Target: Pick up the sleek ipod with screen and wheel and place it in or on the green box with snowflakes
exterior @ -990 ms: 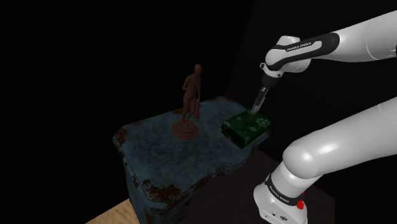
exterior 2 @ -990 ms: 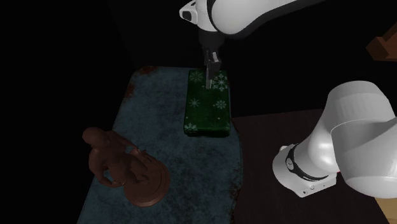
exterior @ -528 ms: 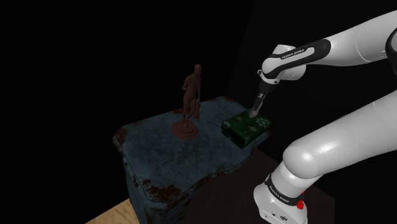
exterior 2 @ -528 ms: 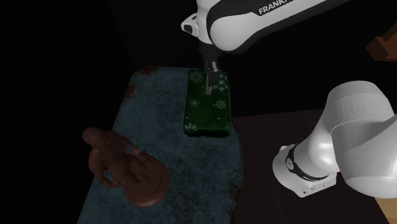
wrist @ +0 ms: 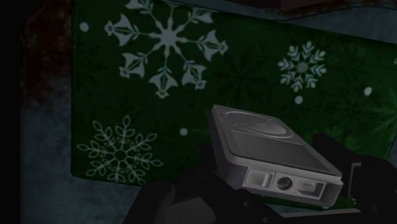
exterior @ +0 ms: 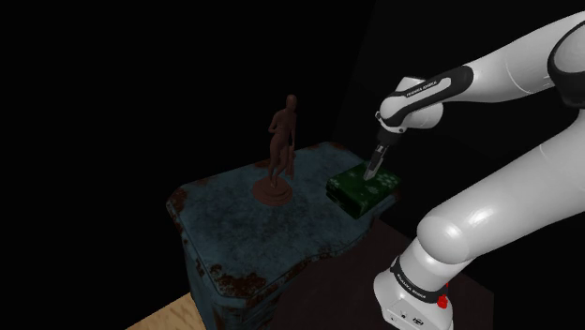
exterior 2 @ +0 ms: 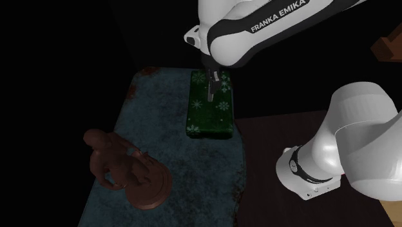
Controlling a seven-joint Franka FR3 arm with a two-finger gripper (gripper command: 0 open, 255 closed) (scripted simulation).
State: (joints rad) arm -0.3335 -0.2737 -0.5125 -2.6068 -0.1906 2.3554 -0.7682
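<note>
Grey ipod [wrist: 272, 154], clasped by black fingers [wrist: 184, 202], hangs over the green snowflake box [wrist: 127, 89].

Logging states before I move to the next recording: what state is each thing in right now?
Gripper: shut on the iPod, low over the box.
iPod: held, not yet released; whether it touches the box, cannot tell.
Box: closed, lying flat near the edge of the table.
Figurine: upright on its round base.
</note>
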